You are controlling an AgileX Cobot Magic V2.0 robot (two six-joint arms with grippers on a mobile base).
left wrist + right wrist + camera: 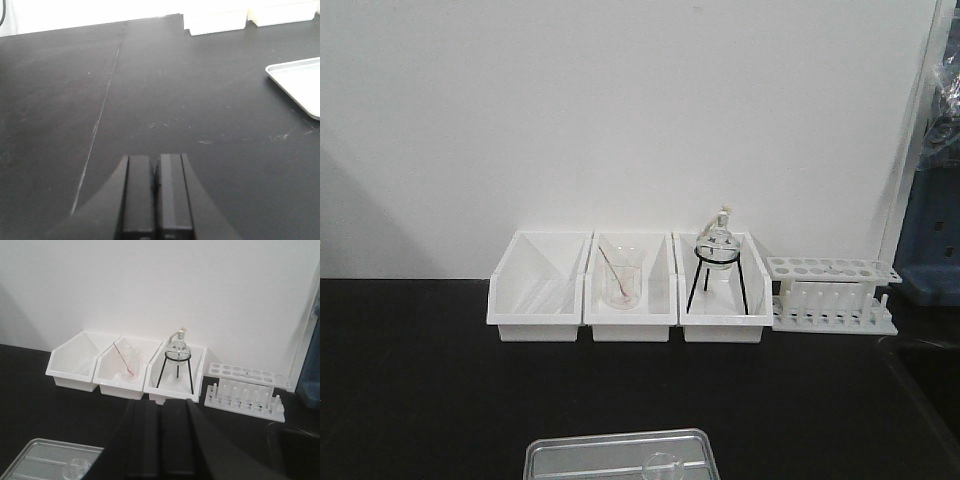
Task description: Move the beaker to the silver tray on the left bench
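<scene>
Small glass beaker [662, 466] sitting in the silver tray [570, 455] on the black bench [420, 380], left gripper [156, 192] jaws pressed together, right gripper [161, 440] jaws pressed together too

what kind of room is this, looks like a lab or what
Most likely a chemistry lab bench: a round flask on a tripod stand, a white test tube rack and a beaker with a stirring rod sit in a row on a black worktop.
</scene>
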